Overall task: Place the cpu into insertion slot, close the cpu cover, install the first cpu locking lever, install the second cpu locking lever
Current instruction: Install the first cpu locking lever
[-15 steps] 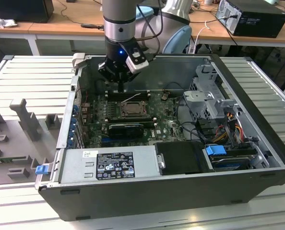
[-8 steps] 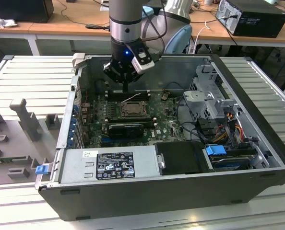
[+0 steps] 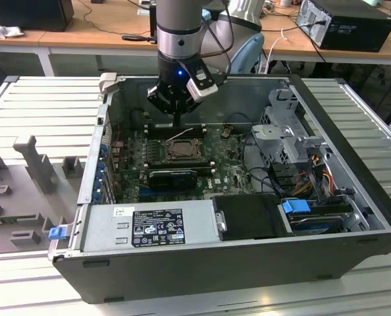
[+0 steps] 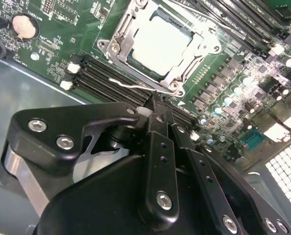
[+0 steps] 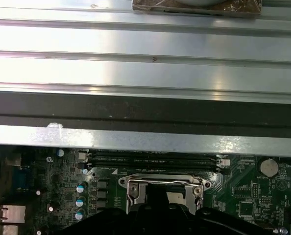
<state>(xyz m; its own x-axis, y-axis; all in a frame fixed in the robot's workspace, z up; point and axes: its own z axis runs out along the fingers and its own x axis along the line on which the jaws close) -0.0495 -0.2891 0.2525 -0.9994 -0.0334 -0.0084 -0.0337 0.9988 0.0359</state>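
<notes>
The cpu, a pale silver square, lies in the insertion slot on the green motherboard. The cpu cover, a silver frame, lies flat around it. A thin wire locking lever sticks out from the socket's edge over the black memory slots, unlatched. My gripper hangs just off that edge of the socket, black fingers together, its tip right by the lever wire. From outside, the gripper hovers above the far side of the socket. The first wrist view has the cover partly behind the gripper body.
The motherboard sits deep in an open computer case with tall metal walls. Black memory slots run beside the socket. A drive cage and cables fill the exterior view's right. The power supply lies at the front.
</notes>
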